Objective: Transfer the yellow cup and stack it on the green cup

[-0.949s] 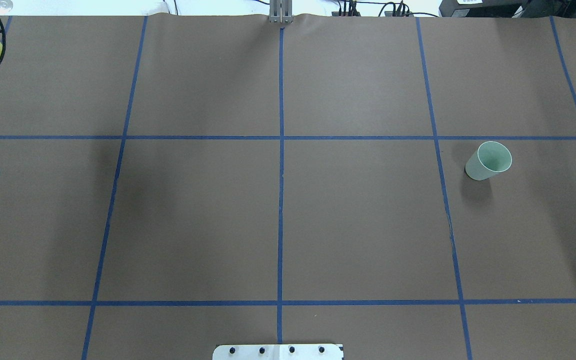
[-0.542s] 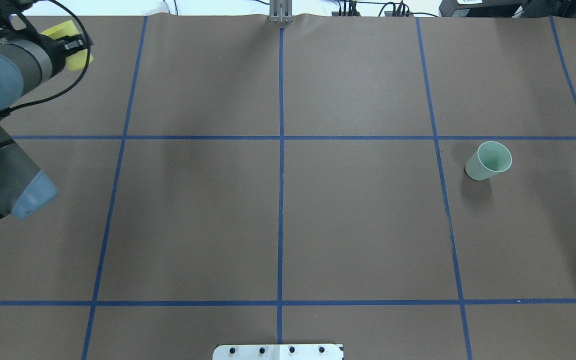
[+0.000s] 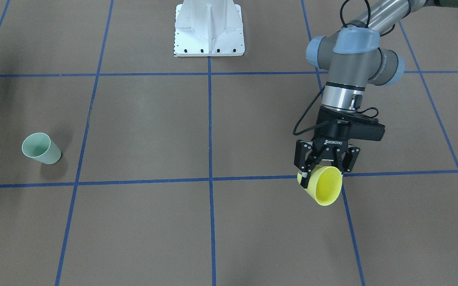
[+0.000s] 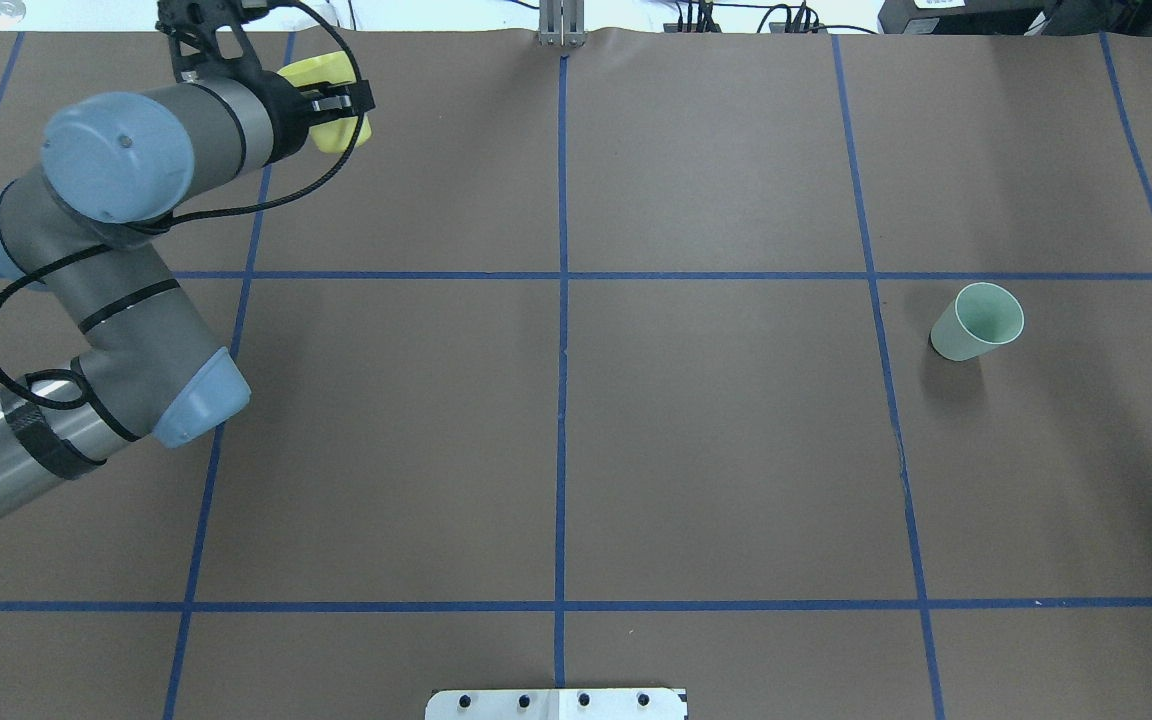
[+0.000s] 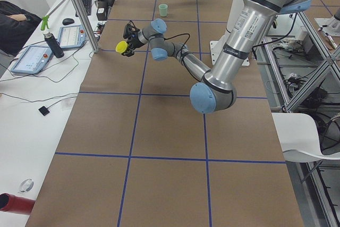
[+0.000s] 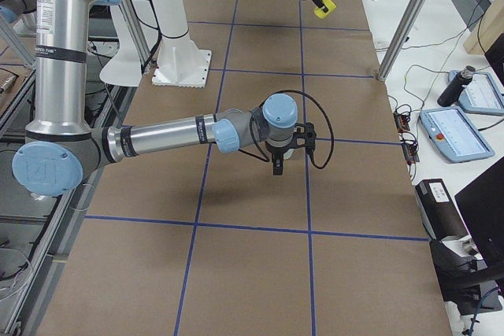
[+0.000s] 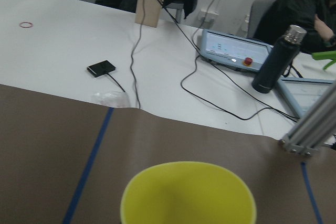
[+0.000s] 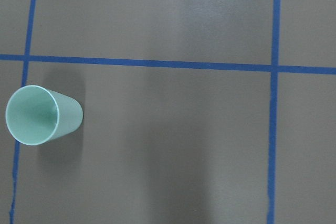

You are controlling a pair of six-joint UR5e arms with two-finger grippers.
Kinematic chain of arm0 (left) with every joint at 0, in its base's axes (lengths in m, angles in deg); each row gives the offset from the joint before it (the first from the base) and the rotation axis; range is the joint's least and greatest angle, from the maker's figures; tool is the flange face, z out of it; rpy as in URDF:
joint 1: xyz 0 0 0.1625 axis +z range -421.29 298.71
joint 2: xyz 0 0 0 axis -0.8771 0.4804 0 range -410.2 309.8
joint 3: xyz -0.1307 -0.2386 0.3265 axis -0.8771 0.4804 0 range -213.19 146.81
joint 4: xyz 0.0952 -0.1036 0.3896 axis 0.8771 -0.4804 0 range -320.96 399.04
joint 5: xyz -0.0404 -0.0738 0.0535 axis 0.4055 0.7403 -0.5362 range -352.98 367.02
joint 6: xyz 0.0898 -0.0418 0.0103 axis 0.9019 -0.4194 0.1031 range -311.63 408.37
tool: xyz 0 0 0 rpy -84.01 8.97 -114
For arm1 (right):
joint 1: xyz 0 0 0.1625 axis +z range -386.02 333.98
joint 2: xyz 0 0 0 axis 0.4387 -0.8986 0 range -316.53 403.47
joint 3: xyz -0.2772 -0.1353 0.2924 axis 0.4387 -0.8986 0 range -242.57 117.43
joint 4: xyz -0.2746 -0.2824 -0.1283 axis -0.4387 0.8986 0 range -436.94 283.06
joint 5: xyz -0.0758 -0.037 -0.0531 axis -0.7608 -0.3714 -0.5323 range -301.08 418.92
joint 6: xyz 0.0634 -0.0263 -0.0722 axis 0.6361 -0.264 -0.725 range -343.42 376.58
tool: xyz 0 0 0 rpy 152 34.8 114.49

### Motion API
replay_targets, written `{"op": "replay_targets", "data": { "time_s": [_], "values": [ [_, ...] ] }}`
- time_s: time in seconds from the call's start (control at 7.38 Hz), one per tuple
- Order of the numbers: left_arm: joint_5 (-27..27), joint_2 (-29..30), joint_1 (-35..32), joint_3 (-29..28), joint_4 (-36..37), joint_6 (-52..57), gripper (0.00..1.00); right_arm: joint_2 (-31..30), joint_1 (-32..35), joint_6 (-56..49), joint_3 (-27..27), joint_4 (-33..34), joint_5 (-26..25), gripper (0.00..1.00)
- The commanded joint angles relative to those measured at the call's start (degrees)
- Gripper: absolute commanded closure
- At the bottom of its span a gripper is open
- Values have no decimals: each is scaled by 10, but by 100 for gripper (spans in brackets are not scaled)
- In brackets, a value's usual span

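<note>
- Yellow plastic cup (image 3: pixel 321 184) hangs in the air, tipped over with its mouth facing away from the robot. The left end effector (image 3: pixel 326 170) grips it across its sides, above the far left of the brown paper worktop (image 3: pixel 153 222). It is lifted clear, likely so it can be carried across.
- The green cup (image 3: pixel 41 148) stands upright on the worktop's right side, well apart, mouth up to receive the yellow one.
- The right end effector (image 6: pixel 277 164) shows clearly only from the right side, poised above the worktop. It is open.
- The right wrist view looks down into the green cup.
- The left wrist view shows a dark bottle (image 7: pixel 275 59) beyond the yellow rim.
</note>
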Motion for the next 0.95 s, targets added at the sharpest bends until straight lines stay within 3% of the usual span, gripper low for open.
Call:
{"op": "replay_targets", "data": {
  "time_s": [0.0,0.41,0.81],
  "values": [
    [58,33,39,3,-49,124,100,17,-21,8,7,-12,4,0],
    [195,38,41,5,-112,202,100,98,-63,16,-13,-13,27,0],
    [230,37,79,-2,-177,207,100,187,-137,45,-47,-14,20,1]
  ]
}}
